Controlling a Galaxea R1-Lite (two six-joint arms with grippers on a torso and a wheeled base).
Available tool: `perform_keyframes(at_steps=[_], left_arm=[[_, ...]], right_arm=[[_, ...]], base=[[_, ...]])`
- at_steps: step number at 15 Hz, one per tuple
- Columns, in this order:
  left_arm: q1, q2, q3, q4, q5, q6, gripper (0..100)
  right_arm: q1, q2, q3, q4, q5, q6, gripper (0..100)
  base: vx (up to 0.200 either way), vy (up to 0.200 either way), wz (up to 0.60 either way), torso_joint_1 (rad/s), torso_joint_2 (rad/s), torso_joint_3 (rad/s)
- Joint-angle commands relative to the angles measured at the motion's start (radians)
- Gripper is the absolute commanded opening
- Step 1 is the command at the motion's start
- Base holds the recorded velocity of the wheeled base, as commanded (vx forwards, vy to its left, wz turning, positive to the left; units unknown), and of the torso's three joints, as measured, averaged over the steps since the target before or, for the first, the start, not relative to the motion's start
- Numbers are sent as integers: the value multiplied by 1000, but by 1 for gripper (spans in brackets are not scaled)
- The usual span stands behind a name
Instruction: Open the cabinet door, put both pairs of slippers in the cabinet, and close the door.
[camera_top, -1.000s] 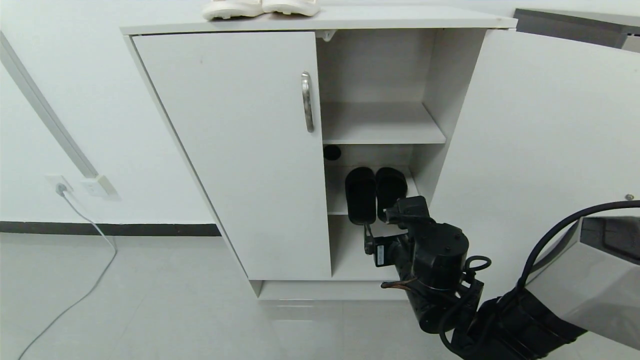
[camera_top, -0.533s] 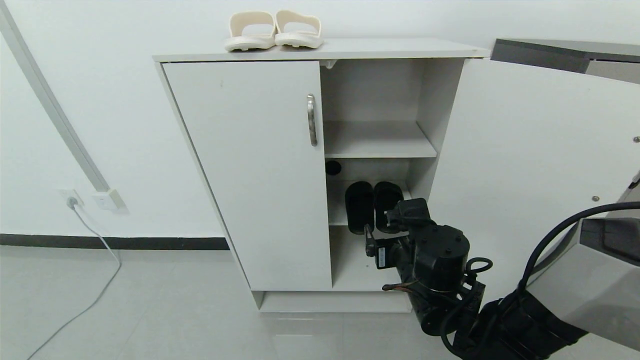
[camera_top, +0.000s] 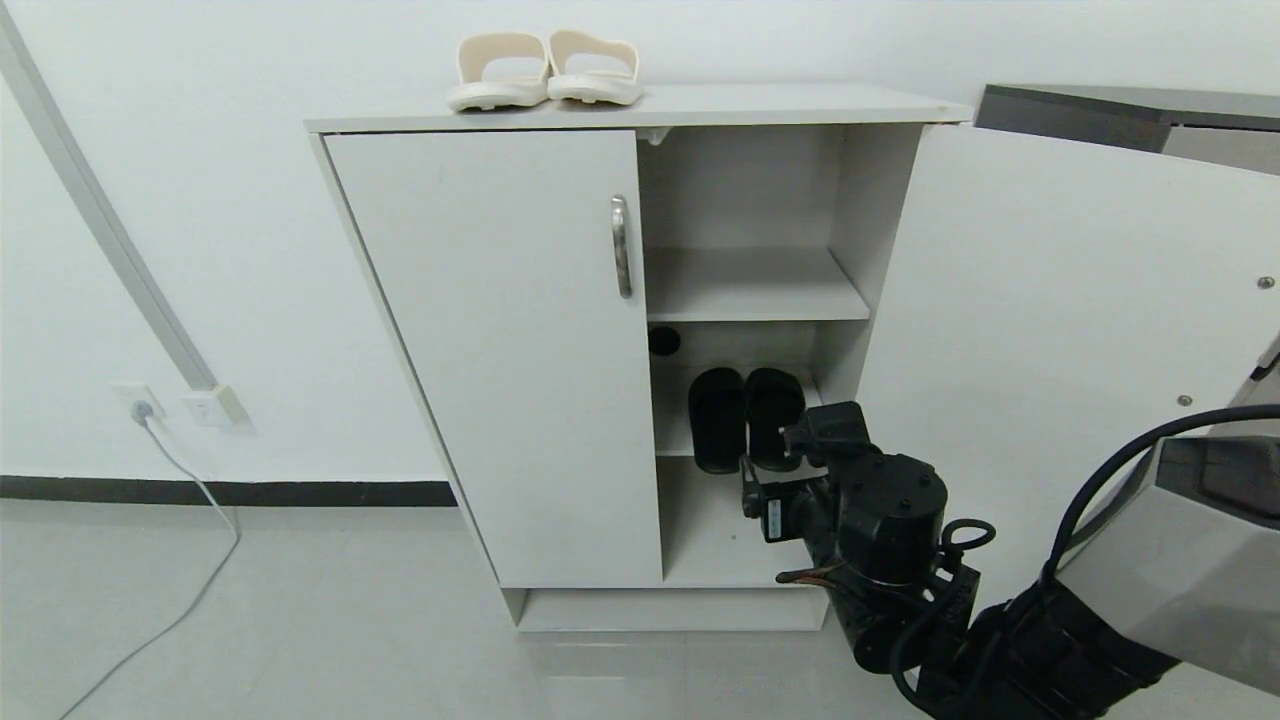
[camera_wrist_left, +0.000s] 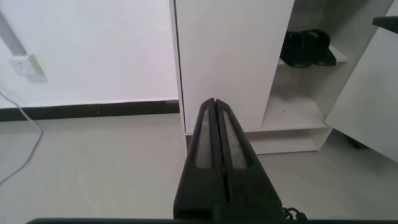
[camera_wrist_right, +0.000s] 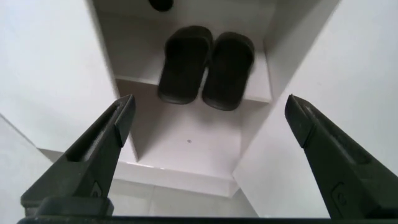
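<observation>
My right gripper (camera_wrist_right: 209, 106), fingers spread and empty, sits low by the open cabinet (camera_top: 800, 100); the cream slippers (camera_top: 545, 68) lie well above on its top, and my left gripper (camera_wrist_left: 214, 109) is pinched closed.

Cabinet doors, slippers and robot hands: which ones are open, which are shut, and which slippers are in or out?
Right door, open wide.
Left door, shut.
Black slippers, inside the cabinet, side by side.
White slippers, outside, on top of it.
Left hand, shut, empty.
Right hand, open, empty.
</observation>
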Motion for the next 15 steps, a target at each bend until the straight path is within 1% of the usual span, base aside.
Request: perform_keyframes(at_steps=[1, 9, 12, 15], left_arm=[[0, 1, 0, 1, -1, 0, 0], [0, 1, 0, 1, -1, 0, 0], [0, 1, 0, 1, -1, 0, 0], [0, 1, 0, 1, -1, 2, 0]], right_arm=[[-10, 2, 6, -6, 8, -2, 100], [-18, 2, 8, -11, 12, -2, 100], [-27, 1, 23, -43, 49, -10, 100], [-27, 2, 31, -43, 50, -11, 100]], base=[[0, 200, 0, 2, -2, 2], [0, 200, 0, 4, 1, 2], [0, 200, 0, 2, 7, 2], [0, 0, 0, 0, 0, 0]])
